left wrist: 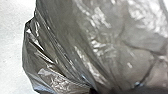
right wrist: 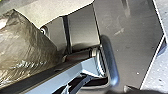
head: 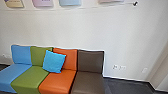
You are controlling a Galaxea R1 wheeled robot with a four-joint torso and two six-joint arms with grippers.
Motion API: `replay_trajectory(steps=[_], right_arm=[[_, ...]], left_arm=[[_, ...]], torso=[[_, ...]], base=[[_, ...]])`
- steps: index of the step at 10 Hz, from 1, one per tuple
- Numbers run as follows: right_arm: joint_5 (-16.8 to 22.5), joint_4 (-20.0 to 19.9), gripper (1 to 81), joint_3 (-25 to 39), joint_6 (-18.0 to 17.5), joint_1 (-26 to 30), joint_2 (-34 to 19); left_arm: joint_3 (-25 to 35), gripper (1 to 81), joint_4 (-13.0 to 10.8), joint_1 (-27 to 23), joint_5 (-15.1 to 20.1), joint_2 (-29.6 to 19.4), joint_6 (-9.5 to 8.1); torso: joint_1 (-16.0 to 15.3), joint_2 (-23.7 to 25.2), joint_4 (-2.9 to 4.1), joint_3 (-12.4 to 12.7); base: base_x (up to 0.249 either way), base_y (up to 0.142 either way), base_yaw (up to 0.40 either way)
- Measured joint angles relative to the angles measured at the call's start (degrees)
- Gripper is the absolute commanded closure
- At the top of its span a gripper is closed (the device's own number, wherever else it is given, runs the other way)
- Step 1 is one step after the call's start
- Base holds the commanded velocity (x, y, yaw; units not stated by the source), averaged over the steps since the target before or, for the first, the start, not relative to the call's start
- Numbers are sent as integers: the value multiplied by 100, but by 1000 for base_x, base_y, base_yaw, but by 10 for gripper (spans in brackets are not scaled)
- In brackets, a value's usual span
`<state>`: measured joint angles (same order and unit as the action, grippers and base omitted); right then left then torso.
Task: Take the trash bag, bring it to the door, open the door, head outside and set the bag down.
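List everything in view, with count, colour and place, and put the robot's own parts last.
Shiny crinkled plastic trash bag: one, grey, close up in both wrist views.
Smooth padded seats: four, side by side in front of the wall; left to right blue, green, orange, dark brown.
Square fabric cushion: one, bright blue, leaning where the green and orange backrests meet.
Hanging coloured sheets: four, yellowish, lilac, light blue, pinkish, cut off by the head view's top edge.
Flat painted wall: white, behind the seats.
Small wall plates: at least two, white, low on the wall right of the seats.
Smooth floor: dark grey, right of the seats.
Robot's wide flat plate: one, dark, right wrist view.
Robot's jointed bar: one, pale blue-grey, beside that plate.
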<state>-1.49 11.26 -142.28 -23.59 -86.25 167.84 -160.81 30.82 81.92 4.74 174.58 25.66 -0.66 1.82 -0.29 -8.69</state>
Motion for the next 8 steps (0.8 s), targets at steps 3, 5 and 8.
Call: replay_trajectory(steps=[3, 5, 8], right_arm=[[4, 0, 10, -1, 0, -38, 13], [6, 4, 10, -9, 0, -38, 49], [20, 9, 10, -26, 0, -74, 49]], left_arm=[[0, 811, 0, 11, 18, 1, -1], [0, 811, 0, 13, 29, 1, -1], [0, 811, 0, 38, 38, 1, -1]], torso=[[5, -5, 0, 33], [2, -6, 0, 280], [13, -5, 0, 389]], base=[[0, 0, 0], [0, 0, 0], [0, 0, 0]])
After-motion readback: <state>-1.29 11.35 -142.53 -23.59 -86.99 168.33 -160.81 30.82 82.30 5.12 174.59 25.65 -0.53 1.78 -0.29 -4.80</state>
